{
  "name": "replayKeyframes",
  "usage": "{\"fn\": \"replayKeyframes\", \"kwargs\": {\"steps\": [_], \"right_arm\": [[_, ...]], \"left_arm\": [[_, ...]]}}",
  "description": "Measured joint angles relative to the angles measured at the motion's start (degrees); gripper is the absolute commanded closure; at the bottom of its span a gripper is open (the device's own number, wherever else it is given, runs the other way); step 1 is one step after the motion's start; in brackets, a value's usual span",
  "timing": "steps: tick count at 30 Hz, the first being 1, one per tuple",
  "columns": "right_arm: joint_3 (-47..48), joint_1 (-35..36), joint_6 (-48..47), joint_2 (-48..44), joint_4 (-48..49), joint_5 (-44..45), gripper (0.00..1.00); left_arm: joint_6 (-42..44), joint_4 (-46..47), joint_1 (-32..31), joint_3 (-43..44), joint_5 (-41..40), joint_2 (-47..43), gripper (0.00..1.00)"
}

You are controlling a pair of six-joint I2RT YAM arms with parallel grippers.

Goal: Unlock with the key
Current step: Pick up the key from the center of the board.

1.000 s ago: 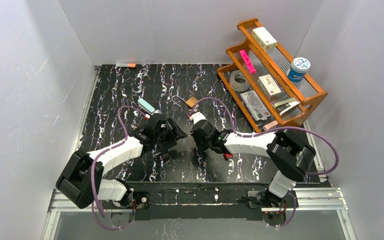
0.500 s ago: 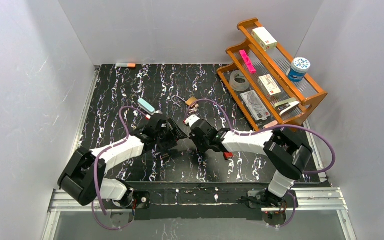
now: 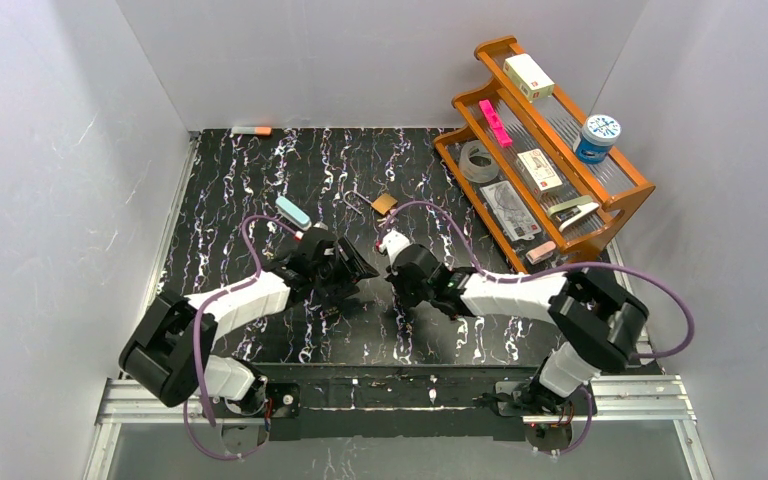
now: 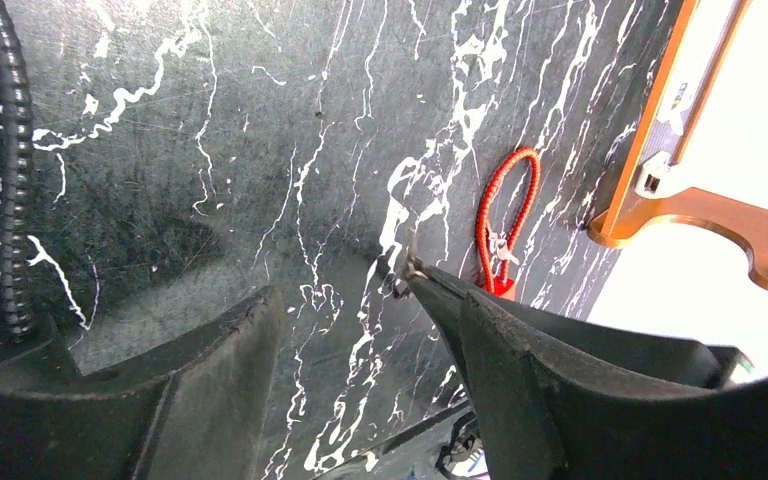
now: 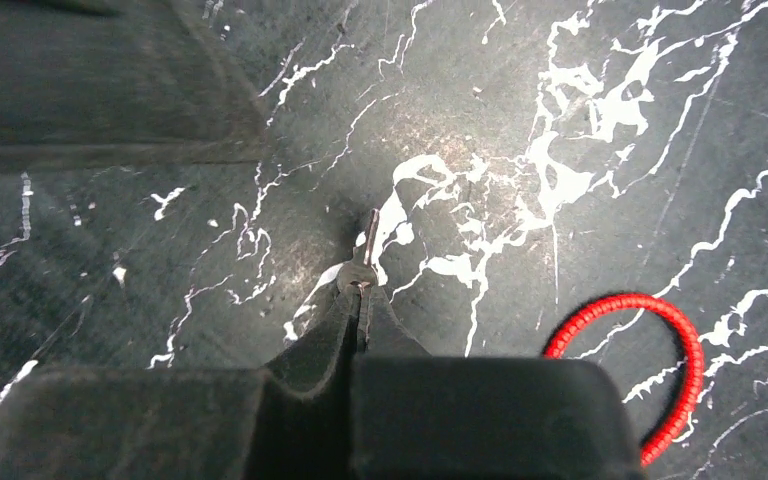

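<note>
My right gripper is down at the black marbled mat, jaws shut on a thin metal key whose blade sticks out past the fingertips. A red coiled loop lies on the mat just right of it, also seen in the left wrist view as the red loop. In the top view the right gripper sits mid-mat, with my left gripper close to its left. The left gripper is open and holds nothing. A small brass padlock lies behind both grippers, untouched.
A wooden rack at the back right holds boxes, a tape roll and a blue jar. A teal block lies left of the padlock and a marker rests by the back wall. White walls enclose the mat.
The right gripper's jaws have shut on the key, and its wrist shifted slightly right. The left arm edged a little forward and stayed open.
</note>
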Motion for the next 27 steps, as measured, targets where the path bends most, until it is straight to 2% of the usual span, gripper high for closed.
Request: {"fn": "replayKeyframes", "kwargs": {"steps": [6, 11, 13, 18, 23, 27], "right_arm": [[-4.9, 0.0, -0.1, -7.5, 5.4, -0.9, 0.99], [-6.0, 0.0, -0.1, -10.1, 8.3, -3.0, 0.99], [-6.3, 0.0, 0.0, -10.5, 8.7, -3.6, 0.99], [-6.4, 0.0, 0.5, -11.1, 9.3, -4.9, 0.99], [-6.4, 0.0, 1.7, -11.6, 9.4, -6.1, 0.99], [-6.4, 0.0, 2.6, -12.4, 9.5, -6.7, 0.99]], "left_arm": [[-1.7, 2.1, 0.0, -0.1, 1.4, 1.9, 0.38], [-2.7, 6.3, 0.0, -0.2, 4.0, 3.5, 0.38], [-2.7, 7.5, 0.0, -0.2, 4.9, 3.7, 0.44], [-2.0, 9.5, 0.0, -0.2, 6.8, 3.7, 0.66], [-0.7, 10.0, 0.0, -0.2, 8.5, 3.7, 0.78], [0.8, 10.8, 0.0, -0.2, 10.3, 3.6, 0.82]]}}
